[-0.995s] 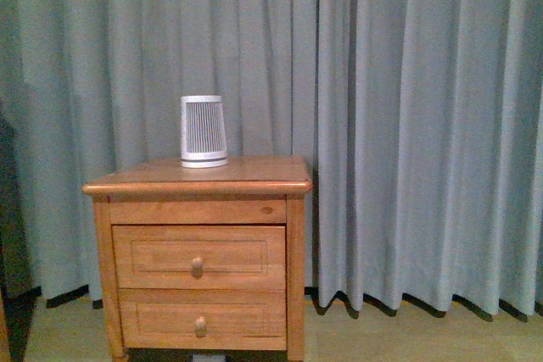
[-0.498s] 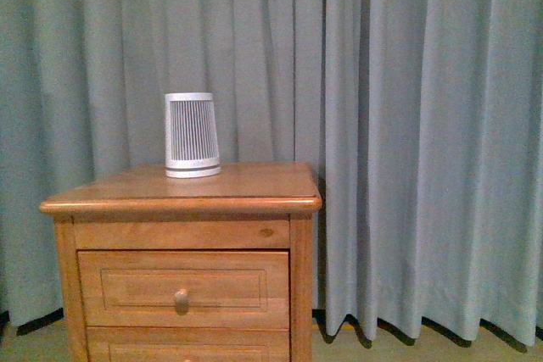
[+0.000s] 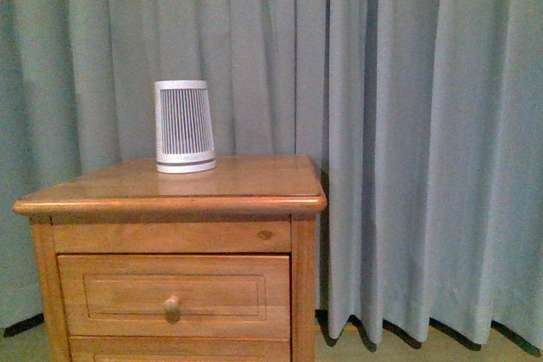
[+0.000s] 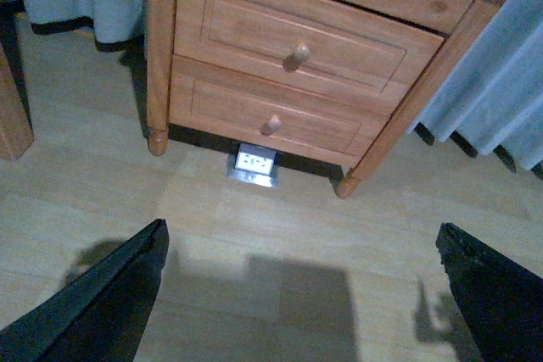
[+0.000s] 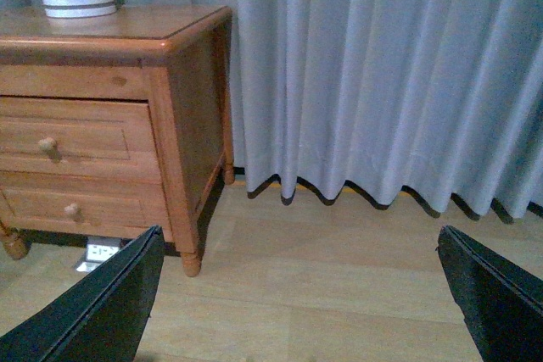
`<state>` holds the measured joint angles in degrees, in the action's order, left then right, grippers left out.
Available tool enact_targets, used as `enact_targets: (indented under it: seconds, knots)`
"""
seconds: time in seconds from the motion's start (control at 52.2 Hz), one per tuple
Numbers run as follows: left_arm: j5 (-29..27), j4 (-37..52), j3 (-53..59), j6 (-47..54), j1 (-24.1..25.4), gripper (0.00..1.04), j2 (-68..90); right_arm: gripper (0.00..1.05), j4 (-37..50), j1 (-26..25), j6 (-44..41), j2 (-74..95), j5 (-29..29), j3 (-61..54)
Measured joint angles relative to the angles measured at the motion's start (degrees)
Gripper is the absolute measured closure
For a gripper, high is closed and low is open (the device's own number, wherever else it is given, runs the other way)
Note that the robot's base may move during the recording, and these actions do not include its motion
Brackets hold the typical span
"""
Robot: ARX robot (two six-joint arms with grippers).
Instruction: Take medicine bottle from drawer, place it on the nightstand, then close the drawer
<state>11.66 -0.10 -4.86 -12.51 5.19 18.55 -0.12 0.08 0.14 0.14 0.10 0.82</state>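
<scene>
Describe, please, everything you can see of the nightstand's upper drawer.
The drawer is the upper of two in the nightstand, just below its top rail and above the matching lower drawer. It looks like honey-coloured wood, with a recessed-panel front and one round wooden knob at the centre. It is shut and sits level. Nothing touches it. Its inside is hidden, so its contents cannot be seen.

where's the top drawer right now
In the front view the drawer sits shut at lower left, directly under the nightstand top that carries the white ribbed device, with the lower drawer just beneath it.
</scene>
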Motion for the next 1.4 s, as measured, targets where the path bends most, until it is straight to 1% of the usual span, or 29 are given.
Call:
enact_targets:
  seconds: [0.115, 0.134, 0.153, 0.191, 0.211, 0.249, 0.325, 0.402, 0.536, 0.689, 0.957, 1.206, 1.397]
  knots:
    - [-0.13, 16.74, -2.99, 1.14, 0.22, 0.07, 16.33, 0.07, 0.02, 0.00, 0.00, 0.00, 0.00, 0.00]
    - [-0.28, 18.40, -3.39, 1.49, 0.07, 0.07, 18.05, 0.07, 0.02, 0.00, -0.02, 0.00, 0.00, 0.00]
    - [-0.83, 23.17, -4.70, 2.34, -0.50, 0.07, 23.08, 0.07, 0.00, 0.00, 0.00, 0.00, 0.00, 0.00]
    - [-1.49, 29.35, -6.82, 3.39, -1.36, 0.07, 30.05, 0.07, 0.00, 0.00, 0.00, 0.00, 0.00, 0.00]
    - [-2.32, 33.81, -8.85, 4.13, -2.08, 0.07, 35.60, 0.07, 0.00, 0.00, 0.00, 0.00, 0.00, 0.00]
    - [-3.52, 39.01, -11.85, 5.20, -3.15, 0.07, 42.80, 0.07, 0.00, 0.00, 0.00, 0.00, 0.00, 0.00]
    - [-5.42, 47.32, -18.58, 7.26, -5.51, 0.07, 56.19, 0.07, 0.00, 0.00, 0.00, 0.00, 0.00, 0.00]
    - [-6.25, 51.74, -24.76, 8.46, -7.43, 0.07, 66.23, 0.07, 0.02, 0.00, 0.00, 0.00, 0.00, 0.00]
    - [-8.79, 54.38, -38.12, 8.61, -10.12, 0.07, 82.97, 0.07, 0.00, 0.00, 0.00, 0.00, 0.00, 0.00]
    - [-9.77, 55.15, -48.83, 8.11, -11.23, 0.07, 94.97, 0.07, 0.00, 0.00, 0.00, 0.00, 0.00, 0.00]
    - [-9.33, 55.17, -60.37, 8.22, -12.74, 0.07, 109.31, 0.07, 0.02, 0.00, 0.00, 0.00, 0.00, 0.00]
    - [-9.79, 55.17, -68.11, 8.72, -13.81, 0.07, 118.16, 0.07, 0.02, 0.00, 0.00, 0.00, 0.00, 0.00]
    - [-9.81, 53.64, -75.32, 11.50, -14.16, 0.07, 124.67, 0.07, 0.02, 0.00, 0.00, 0.00, 0.00, 0.00]
